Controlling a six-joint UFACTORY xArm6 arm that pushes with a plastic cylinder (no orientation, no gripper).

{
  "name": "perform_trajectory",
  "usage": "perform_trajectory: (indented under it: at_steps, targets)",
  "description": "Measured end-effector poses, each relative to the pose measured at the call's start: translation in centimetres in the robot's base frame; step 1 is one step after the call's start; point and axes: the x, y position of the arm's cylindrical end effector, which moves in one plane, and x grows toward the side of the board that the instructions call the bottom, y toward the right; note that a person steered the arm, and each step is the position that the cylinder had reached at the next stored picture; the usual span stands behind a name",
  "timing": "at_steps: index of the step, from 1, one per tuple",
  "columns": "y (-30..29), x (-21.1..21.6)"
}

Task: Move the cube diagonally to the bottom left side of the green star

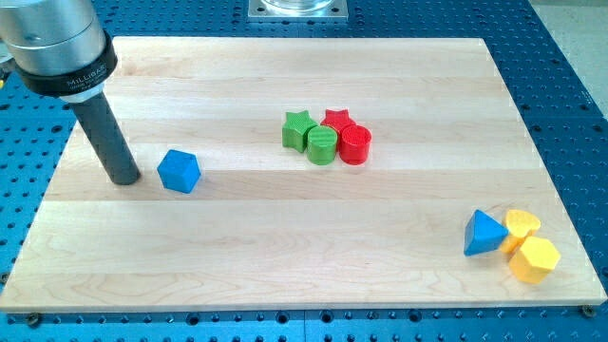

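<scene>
Beside my tip (124, 178): one blue cube (179, 171); farther off, one green star (297, 129).

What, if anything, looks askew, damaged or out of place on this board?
Nothing stands out. My tip sits just left of the blue cube; the green star is clustered with other blocks, all intact on the board.

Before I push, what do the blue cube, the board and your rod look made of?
The blue cube looks like matte plastic, possibly 3D-printed: flat, even colour, no glare. The pale board looks like smooth wood, with grain lines and plank seams. My dark rod seems matte plastic or rubber-coated metal; I cannot tell which. My tip sits just to the view's left of the cube.
</scene>
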Motion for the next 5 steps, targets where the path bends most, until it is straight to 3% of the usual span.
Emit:
perform_trajectory:
  at_steps: [3, 5]
  targets:
    - [-0.3, -1.1]
    - [-3.7, -1.5]
